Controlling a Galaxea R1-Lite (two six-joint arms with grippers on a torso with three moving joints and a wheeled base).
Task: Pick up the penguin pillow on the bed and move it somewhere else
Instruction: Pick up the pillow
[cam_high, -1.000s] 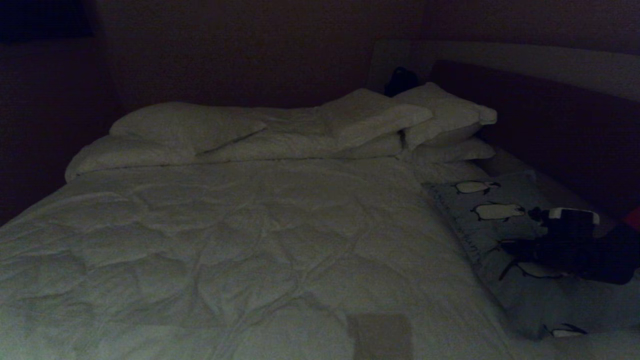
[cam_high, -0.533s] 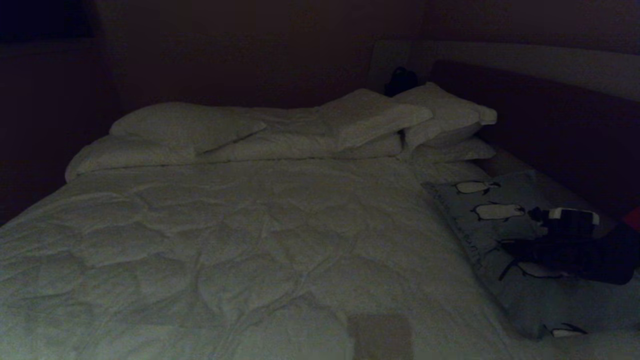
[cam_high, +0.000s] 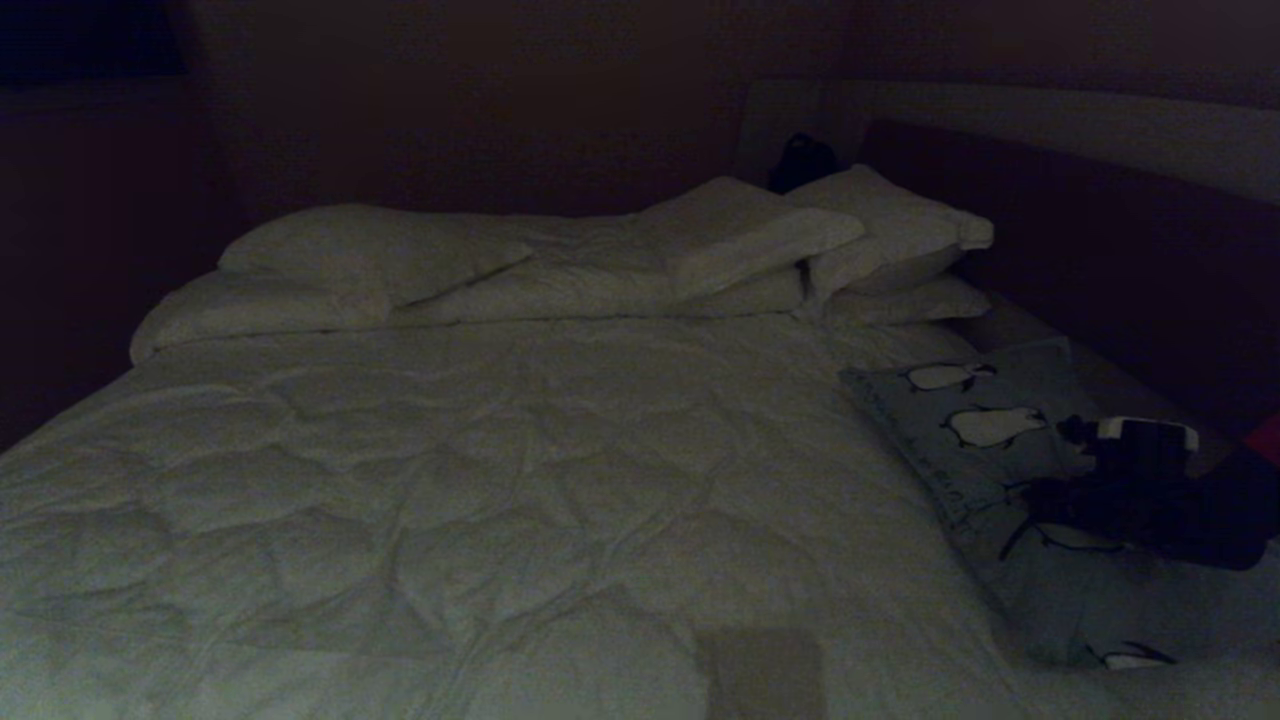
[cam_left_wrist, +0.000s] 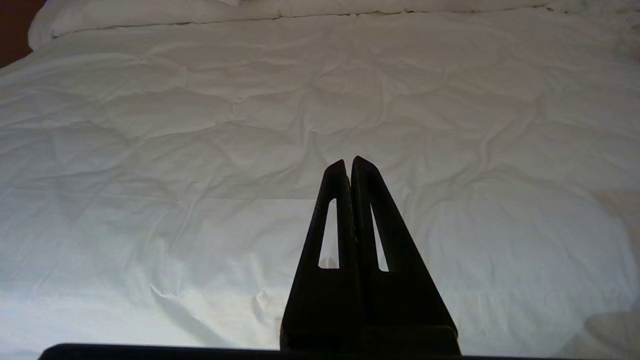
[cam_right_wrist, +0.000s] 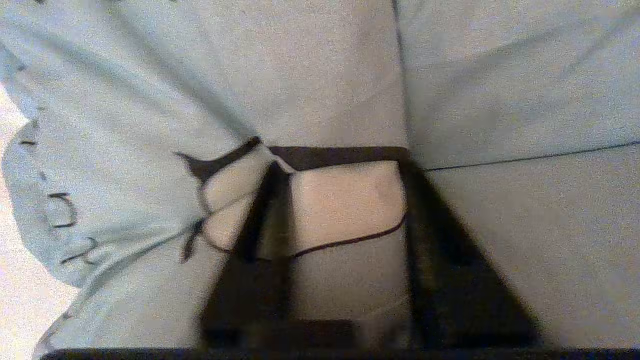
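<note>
From the head view you look down on the bed (cam_high: 480, 480), its white quilted duvet wrinkled all over. A row of plain white pillows (cam_high: 600, 265) lies across the far end, and a small dark object (cam_high: 800, 160) sits behind them by the pale padded frame. Nothing lies on the duvet between you and the pillows. The penguin pillow (cam_high: 990, 450) lies flat at the right edge of the bed, nearer than the white pillows, with the dark headboard-like panel beside it. Your right gripper (cam_high: 1040, 500) rests on the pillow's middle, reaching in from the right and covering part of the penguin row.

In the left wrist view, your left gripper (cam_left_wrist: 348, 165) hangs above bare duvet, its two fingers pressed together, tips touching, with nothing between them. The penguin pillow does not show here.

In the right wrist view, the right gripper (cam_right_wrist: 340, 165) is pressed down into the grey-blue pillow (cam_right_wrist: 325, 75). Its fingers (cam_right_wrist: 265, 210) stand partly apart with a raised fold of fabric, bearing one penguin's white belly, bunched between them; the cloth creases outward from that spot. You can take it as pinching the pillow's cover. A strip of white duvet (cam_right_wrist: 15, 300) shows past the pillow's lettered edge.
</note>
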